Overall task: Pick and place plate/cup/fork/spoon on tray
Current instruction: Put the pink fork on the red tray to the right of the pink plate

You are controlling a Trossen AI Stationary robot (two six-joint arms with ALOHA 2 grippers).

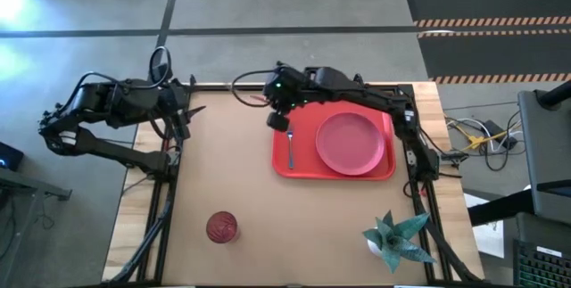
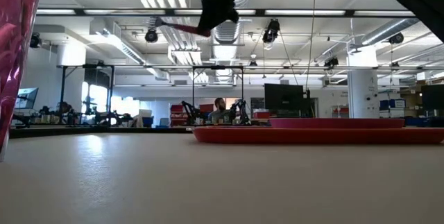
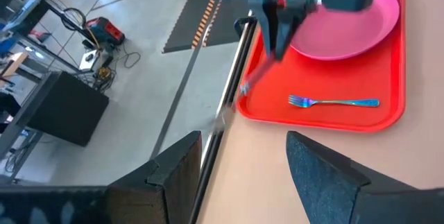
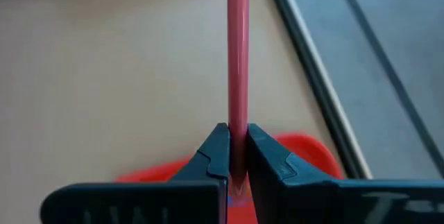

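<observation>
One plate (image 1: pixel 350 143), cup (image 1: pixel 222 227), tray (image 1: pixel 281 167), blue utensil (image 1: pixel 290 148); red utensil (image 4: pixel 238 57) in right tool's (image 4: pixel 238 156) pinch; left tool (image 3: pixel 244 139) open.

Plate (image 1: pixel 350 143) and blue-handled fork (image 1: pixel 290 150) lie on the tray (image 1: pixel 280 167), cup (image 1: pixel 221 227) stands well apart, red-handled utensil (image 4: pixel 238 57) held aloft

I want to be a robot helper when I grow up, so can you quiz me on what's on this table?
1. True or false: the cup stands on the tray.
2. What is the right tool gripping? A) the cup B) a red-handled utensil C) nothing
3. Fill in: the plate lies on the ____.
Key: 1 false, it stands on the bare table; 2 B; 3 tray.
</observation>
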